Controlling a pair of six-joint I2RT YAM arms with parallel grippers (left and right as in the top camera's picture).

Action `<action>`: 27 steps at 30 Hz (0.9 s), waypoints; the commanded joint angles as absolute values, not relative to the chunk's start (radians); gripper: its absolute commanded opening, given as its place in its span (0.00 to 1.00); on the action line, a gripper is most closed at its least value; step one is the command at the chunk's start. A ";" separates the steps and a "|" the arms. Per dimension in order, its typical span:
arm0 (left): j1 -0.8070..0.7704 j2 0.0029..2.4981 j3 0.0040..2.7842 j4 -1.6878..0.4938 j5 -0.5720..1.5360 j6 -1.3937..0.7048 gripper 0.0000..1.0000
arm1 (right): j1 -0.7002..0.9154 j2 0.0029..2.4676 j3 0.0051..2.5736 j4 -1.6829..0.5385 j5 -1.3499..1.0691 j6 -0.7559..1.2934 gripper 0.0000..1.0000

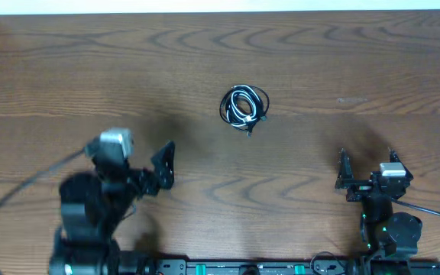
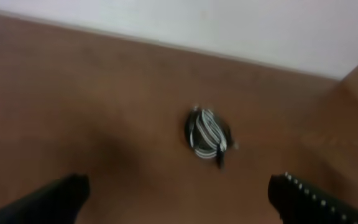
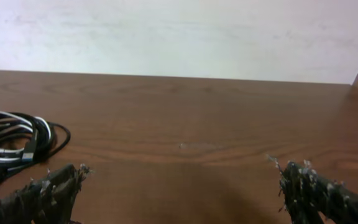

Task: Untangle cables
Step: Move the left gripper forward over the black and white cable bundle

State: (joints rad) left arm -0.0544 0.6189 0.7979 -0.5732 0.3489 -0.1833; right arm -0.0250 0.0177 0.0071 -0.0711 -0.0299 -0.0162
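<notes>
Two grippers sit low in the overhead frame: left gripper (image 1: 166, 164) at lower left, angled toward centre, right gripper (image 1: 365, 158) at lower right, pointing up-frame, both spread wide and empty; the cables (image 1: 244, 107) lie coiled at upper centre

Lit evenly and softly, moderately bright. Overhead view: diffuse shadows on the table (image 1: 296, 61) at lower left and lower right; left arm (image 1: 90, 206) at lower left smeared by motion blur, remainder sharp. Left wrist view blurred throughout; cables (image 2: 207, 134) at centre soft-edged, dim shadow patch at left. Right wrist view sharpest; pale wall (image 3: 179, 31) across top bright, bottom corners soft.
</notes>
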 commanded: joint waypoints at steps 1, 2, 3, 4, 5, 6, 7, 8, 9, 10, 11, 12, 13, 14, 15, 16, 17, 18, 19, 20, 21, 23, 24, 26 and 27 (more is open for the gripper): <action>-0.058 0.760 0.928 -0.633 0.435 -0.158 0.98 | -0.019 0.016 0.006 -0.076 -0.029 -0.031 0.99; -0.058 0.794 0.950 -0.641 0.483 -0.158 0.98 | -0.019 0.016 0.006 -0.076 -0.029 -0.031 0.99; -0.058 0.821 0.966 -0.640 0.526 -0.147 0.98 | -0.019 0.016 0.006 -0.076 -0.029 -0.031 0.99; -0.058 0.840 0.978 -0.640 0.551 -0.123 0.98 | -0.019 0.016 0.006 -0.076 -0.029 -0.031 0.99; -0.058 0.858 0.992 -0.644 0.559 -0.116 0.98 | -0.019 0.016 0.006 -0.076 -0.029 -0.031 0.99; -0.058 0.879 1.011 -0.656 0.558 -0.116 0.98 | -0.019 0.016 0.006 -0.076 -0.029 -0.031 0.99; -0.058 0.905 1.038 -0.679 0.558 -0.116 0.98 | -0.019 0.016 0.006 -0.076 -0.029 -0.031 0.99; -0.057 0.929 1.068 -0.710 0.556 -0.115 0.98 | -0.019 0.016 0.006 -0.076 -0.029 -0.031 0.99; -0.058 0.963 1.113 -0.762 0.546 -0.115 0.98 | -0.019 0.016 0.006 -0.076 -0.029 -0.031 0.99; -0.058 0.997 1.158 -0.819 0.532 -0.115 0.98 | -0.019 0.016 0.006 -0.076 -0.029 -0.031 0.99; -0.058 1.034 1.209 -0.886 0.514 -0.109 0.98 | -0.019 0.016 0.006 -0.076 -0.029 -0.031 0.99; -0.058 1.073 1.264 -0.962 0.485 -0.109 0.98 | -0.019 0.016 0.006 -0.076 -0.029 -0.031 0.99; -0.058 1.112 1.313 -1.030 0.453 -0.107 0.98 | -0.019 0.016 0.006 -0.076 -0.029 -0.031 0.99; -0.058 1.147 1.357 -1.090 0.418 -0.105 0.98 | -0.019 0.016 0.006 -0.076 -0.029 -0.031 0.99; -0.058 1.181 1.397 -1.141 0.383 -0.105 0.98 | -0.019 0.016 0.006 -0.076 -0.029 -0.031 0.99; -0.058 1.199 1.413 -1.157 0.375 -0.106 0.98 | -0.019 0.016 0.006 -0.076 -0.029 -0.031 0.99; -0.058 1.219 1.422 -1.163 0.377 -0.108 0.98 | -0.019 0.016 0.006 -0.076 -0.029 -0.031 0.99; -0.058 1.229 1.422 -1.163 0.377 -0.115 0.98 | -0.019 0.016 0.006 -0.076 -0.029 -0.031 0.99; -0.058 1.241 1.422 -1.163 0.378 -0.129 0.98 | -0.019 0.016 0.006 -0.076 -0.029 -0.031 0.99; -0.058 1.250 1.422 -1.163 0.382 -0.151 0.98 | -0.019 0.016 0.006 -0.076 -0.029 -0.031 0.99; -0.058 1.258 1.422 -1.163 0.385 -0.175 0.98 | -0.019 0.016 0.006 -0.076 -0.029 -0.031 0.99; -0.058 1.273 1.422 -1.163 0.385 -0.242 0.98 | -0.019 0.016 0.006 -0.076 -0.029 -0.031 0.99; -0.058 1.280 1.422 -1.163 0.385 -0.276 0.98 | -0.019 0.016 0.006 -0.076 -0.029 -0.031 0.99; -0.058 1.291 1.419 -1.174 0.386 -0.319 0.98 | -0.019 0.016 0.006 -0.076 -0.029 -0.031 0.99; -0.059 1.299 1.412 -1.172 0.401 -0.319 0.98 | -0.019 0.016 0.006 -0.076 -0.029 -0.031 0.99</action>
State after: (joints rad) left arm -0.0563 1.2831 1.4036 -1.1648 0.4004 -0.2363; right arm -0.0250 0.0177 0.0071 -0.0708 -0.0299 -0.0166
